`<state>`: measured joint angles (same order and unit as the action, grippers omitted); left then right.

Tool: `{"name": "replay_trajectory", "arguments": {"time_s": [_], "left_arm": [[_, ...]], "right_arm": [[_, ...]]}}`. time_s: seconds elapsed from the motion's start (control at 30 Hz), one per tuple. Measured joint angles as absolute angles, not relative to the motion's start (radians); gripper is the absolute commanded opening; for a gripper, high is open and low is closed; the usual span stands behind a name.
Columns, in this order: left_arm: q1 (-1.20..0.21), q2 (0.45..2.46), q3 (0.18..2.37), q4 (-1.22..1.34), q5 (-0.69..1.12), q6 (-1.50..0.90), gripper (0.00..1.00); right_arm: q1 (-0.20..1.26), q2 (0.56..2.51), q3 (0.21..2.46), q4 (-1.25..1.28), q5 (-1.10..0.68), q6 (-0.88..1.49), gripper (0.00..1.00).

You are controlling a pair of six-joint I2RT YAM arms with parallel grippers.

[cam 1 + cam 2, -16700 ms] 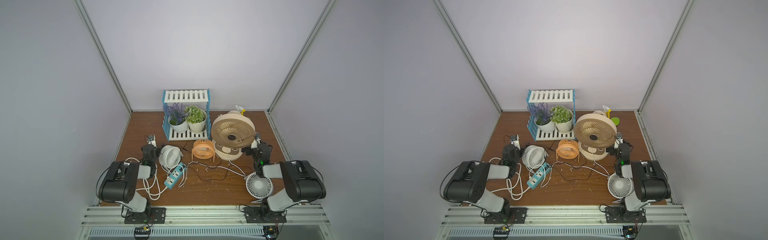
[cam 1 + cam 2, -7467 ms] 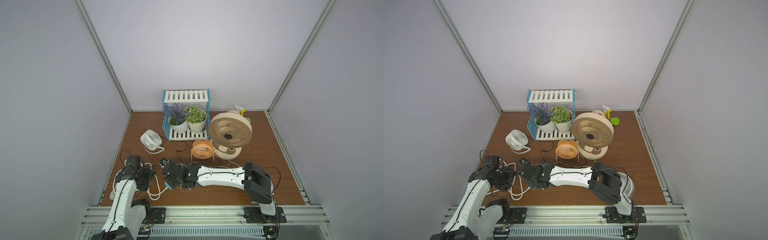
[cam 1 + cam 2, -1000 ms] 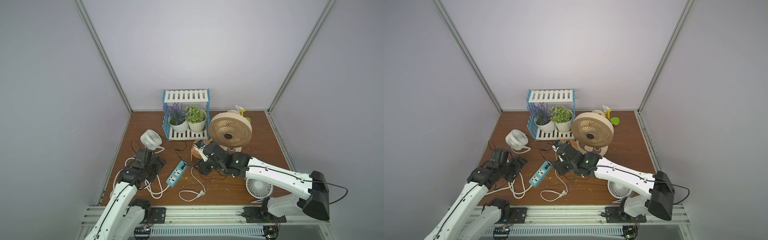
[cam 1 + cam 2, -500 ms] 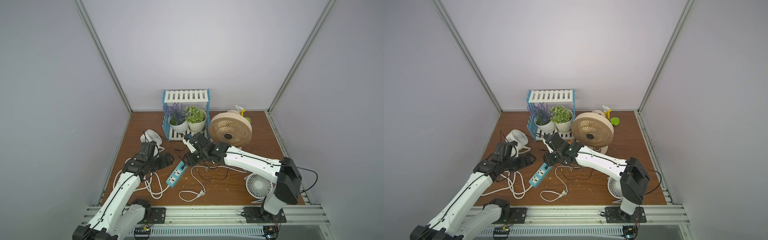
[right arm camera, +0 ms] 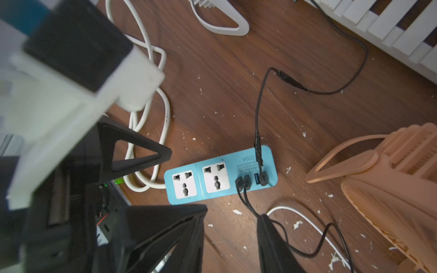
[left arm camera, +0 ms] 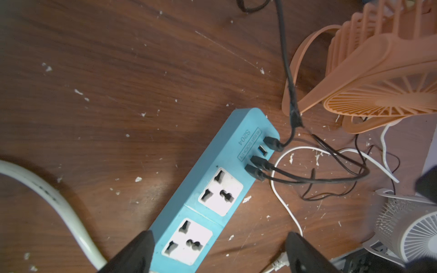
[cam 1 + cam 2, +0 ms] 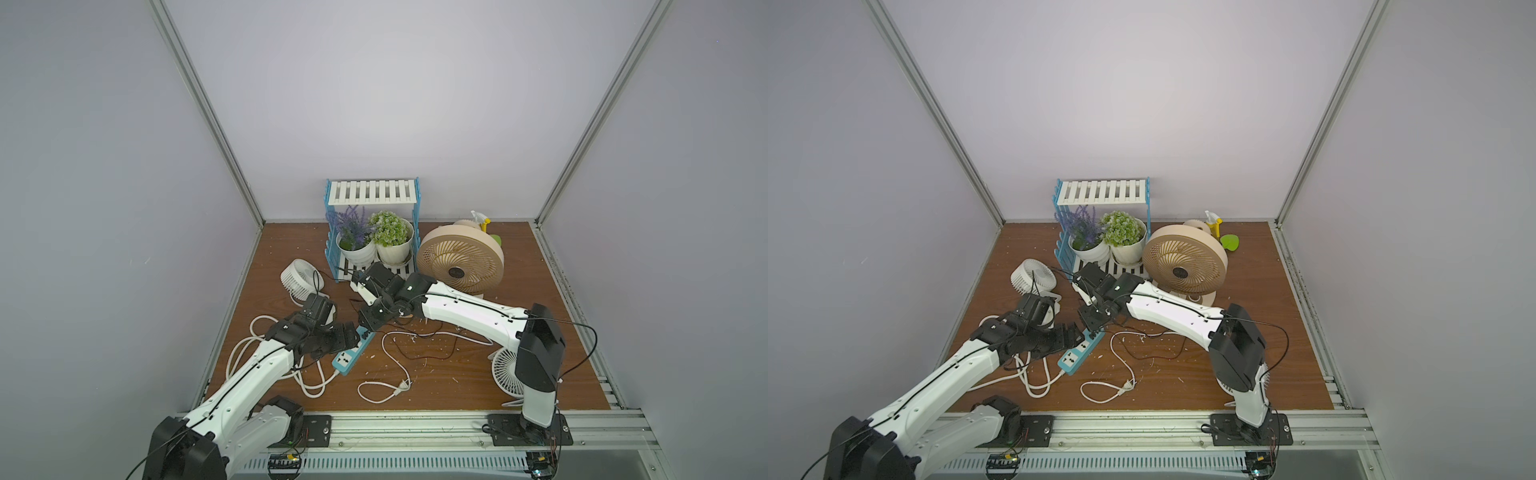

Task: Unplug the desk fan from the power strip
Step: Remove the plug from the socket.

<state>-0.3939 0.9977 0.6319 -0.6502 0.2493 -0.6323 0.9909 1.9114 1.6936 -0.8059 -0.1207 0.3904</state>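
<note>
Both arms are closing on the strip (image 7: 351, 353), lying toward the worktop's (image 7: 519, 270) front-left corner. The left gripper (image 6: 220, 236) is now straddling its cord end, jaws wide apart. The right gripper (image 5: 234, 212) is hovering, jaws apart and empty, over three plugs (image 6: 260, 163) still seated, so bracing and pulling likely come next.

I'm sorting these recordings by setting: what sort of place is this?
Likely a robot test cell: plain grey walls in aluminium framing, two arms bolted to a front rail, and a wooden board with fans, potted plants and a power strip.
</note>
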Motion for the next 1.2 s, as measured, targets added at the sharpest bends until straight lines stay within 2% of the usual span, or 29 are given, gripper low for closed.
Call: {"name": "replay_trajectory", "arguments": {"time_s": [0.4, 0.8, 1.2], "left_arm": [[-0.400, 0.922, 0.486, -0.569, 0.203, -0.720, 0.92], [-0.400, 0.980, 0.477, -0.506, 0.209, -0.690, 0.97], [-0.407, 1.025, 0.477, -0.439, 0.216, -0.644, 0.89]], "right_arm": [[1.004, 2.027, 1.773, -0.862, -0.063, 0.350, 0.41], [1.008, 2.083, 1.794, -0.868, -0.033, 0.341, 0.37], [1.008, 2.103, 1.816, -0.868, -0.016, 0.329, 0.35]]}}
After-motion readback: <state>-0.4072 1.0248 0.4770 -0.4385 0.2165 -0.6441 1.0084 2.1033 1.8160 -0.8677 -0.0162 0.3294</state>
